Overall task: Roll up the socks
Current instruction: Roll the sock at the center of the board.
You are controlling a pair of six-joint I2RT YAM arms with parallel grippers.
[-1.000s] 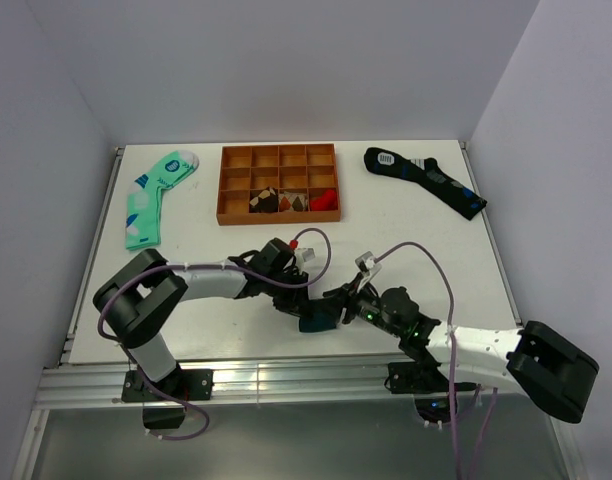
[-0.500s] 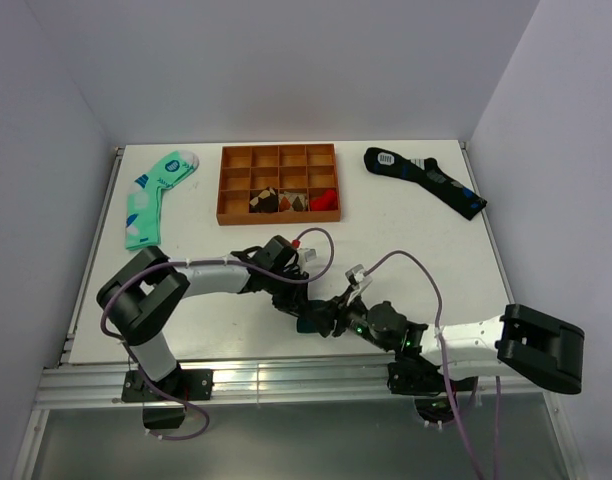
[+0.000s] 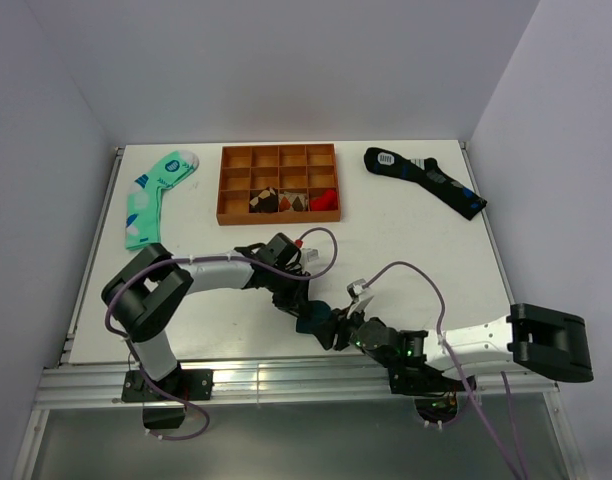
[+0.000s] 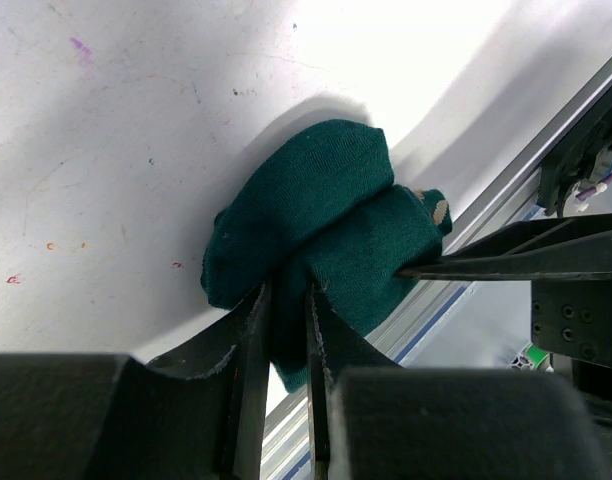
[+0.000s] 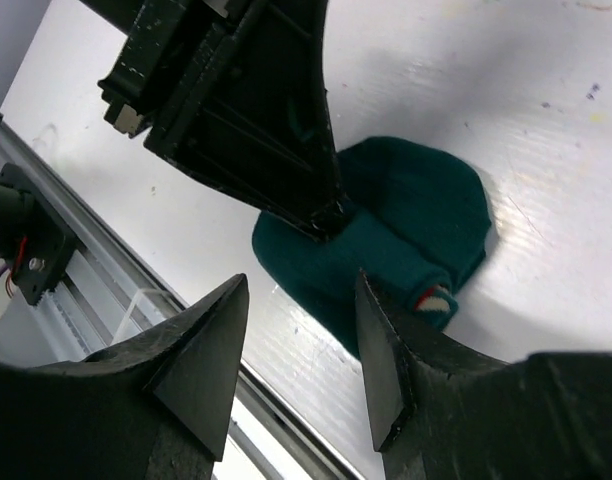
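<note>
Left tool (image 4: 286, 295) nearly closed, pinching bundled teal socks (image 4: 316, 215), likely to hold roll tight. Right tool (image 5: 298, 285) half open, empty, just above. Socks lower centre of overhead view, near tabletop (image 4: 136, 120) edge.

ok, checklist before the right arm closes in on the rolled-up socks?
1. Hold: left gripper shut on a fold of the socks: ok.
2. Jaws: right gripper open, nothing between them: ok.
3. Alignment: socks lie ahead of the right gripper, partly off to one side: cannot tell.
4. Margin: socks sit right beside the table edge rail: not ok.
5. Roll tightness: cartoon end pokes out: cannot tell.
6. Clutter: mint-green sock, black sock and orange tray lie at the far side: ok.
</note>
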